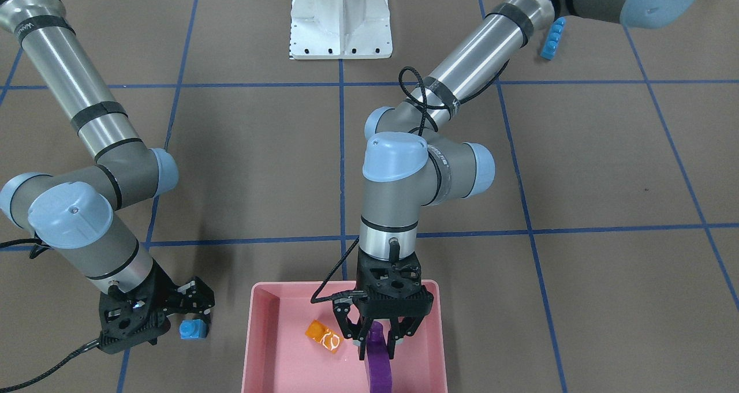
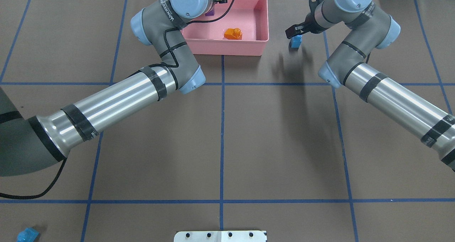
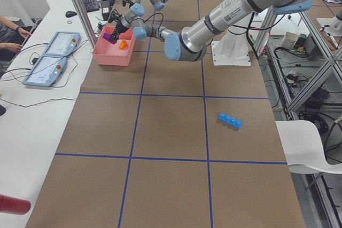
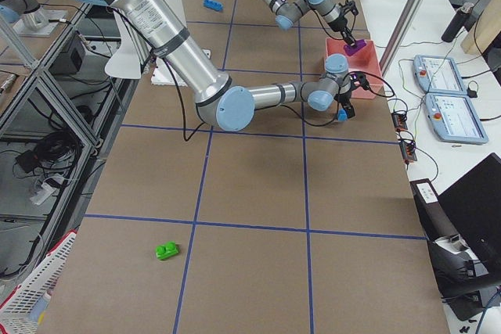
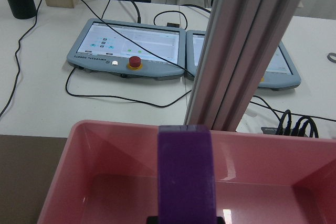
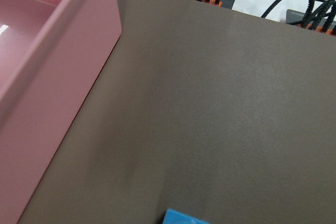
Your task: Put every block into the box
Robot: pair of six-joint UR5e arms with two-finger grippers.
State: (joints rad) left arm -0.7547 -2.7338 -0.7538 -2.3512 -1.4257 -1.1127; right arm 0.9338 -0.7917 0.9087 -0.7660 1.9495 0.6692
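Observation:
My left gripper (image 1: 376, 338) is opening to let go of the long purple brick (image 1: 378, 359), which is upright inside the pink box (image 1: 260, 335); the wrist view shows the brick (image 5: 186, 177) above the box floor. The orange brick (image 1: 323, 336) lies in the box. My right gripper (image 1: 195, 317) is open, low beside the box, its fingers above the small blue brick (image 1: 192, 328), which stands on the table (image 6: 184, 217). The long blue brick (image 1: 552, 38) lies near the left arm's base. The green brick (image 4: 167, 251) lies far off on the right side.
The white metal base (image 1: 340, 18) stands at the robot's edge. Beyond the box, off the table, are an aluminium post (image 5: 247, 51), two teach pendants (image 5: 131, 45) and cables. A person's arm (image 3: 8, 25) shows at that bench.

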